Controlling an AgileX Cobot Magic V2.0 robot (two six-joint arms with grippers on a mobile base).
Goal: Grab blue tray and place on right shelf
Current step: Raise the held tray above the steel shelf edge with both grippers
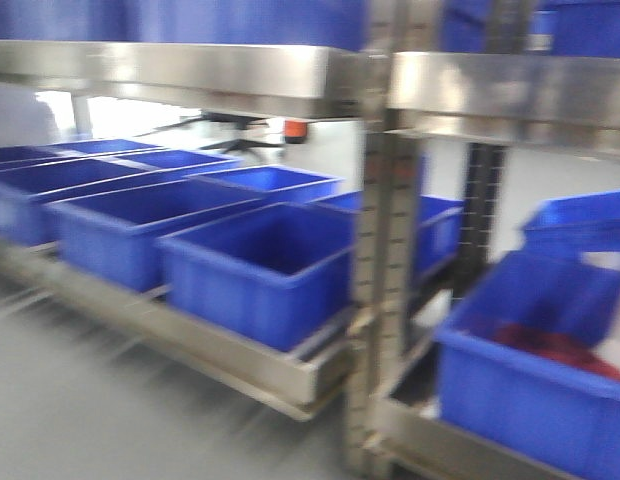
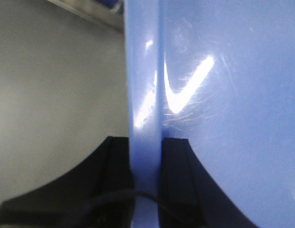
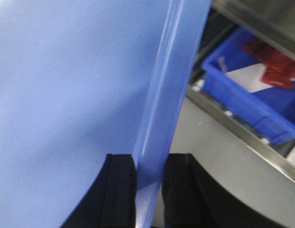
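Note:
The blue tray (image 2: 233,95) fills most of the left wrist view, glossy and light blue. Its flared rim runs straight down between the black fingers (image 2: 116,161) of my left gripper (image 2: 146,142), which is shut on it. In the right wrist view the blue tray (image 3: 66,85) covers the left half, and my right gripper (image 3: 150,159) is shut on its opposite rim. The right shelf (image 1: 460,450) is the steel rack section right of the upright post (image 1: 375,250); its front rail (image 3: 242,128) crosses the right wrist view. Neither tray nor grippers show in the front view.
Several deep dark-blue bins (image 1: 260,265) stand in rows on the left shelf section. Another deep bin (image 3: 252,95) on the right shelf holds red items and a white sheet. A steel upper rail (image 1: 510,95) spans overhead. Grey floor (image 1: 90,400) lies in front of the rack.

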